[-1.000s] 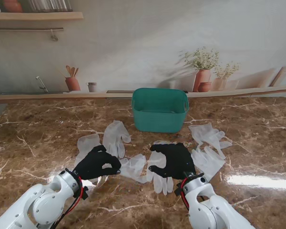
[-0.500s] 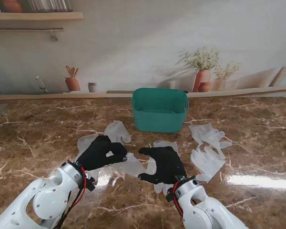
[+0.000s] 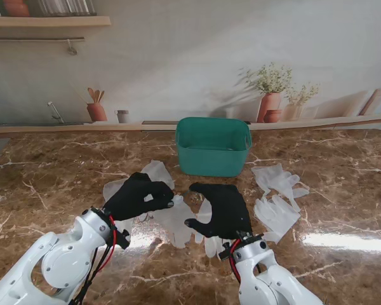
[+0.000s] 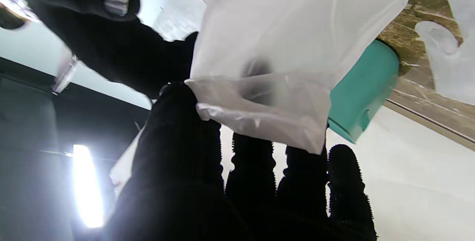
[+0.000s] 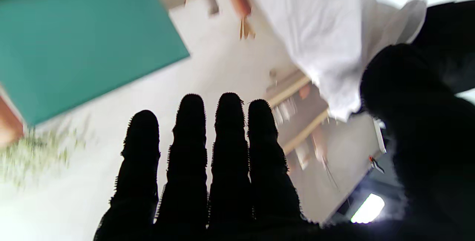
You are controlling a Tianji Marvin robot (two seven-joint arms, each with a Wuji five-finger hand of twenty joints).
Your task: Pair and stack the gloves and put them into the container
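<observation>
Near the middle of the brown marble table (image 3: 57,181), toward its near edge, the left robot hand (image 3: 138,194) pinches the cuff of a translucent glove (image 3: 171,219) between thumb and fingers; the left wrist view shows the thin film (image 4: 267,96) bunched at the thumb tip, draping over the fingers (image 4: 345,181). The glove hangs from that pinch in the air between the two hands. The right robot hand (image 3: 221,207) is just beside it, palm turned toward the left one, four fingers (image 5: 228,141) straight and close together with the thumb apart; it holds nothing, though the same glove (image 5: 326,44) shows close to its thumb in the right wrist view, and I cannot tell whether they touch.

More gloves lie flat on the table: one (image 3: 157,171) just beyond the left hand, another (image 3: 113,188) partly hidden under it, and two (image 3: 277,179) (image 3: 276,215) to the right of the right hand, overlapping slightly. None are stacked in pairs yet. The green container (image 3: 213,146) stands upright toward the far edge, centred, well apart from both hands; its inside is partly visible.
</observation>
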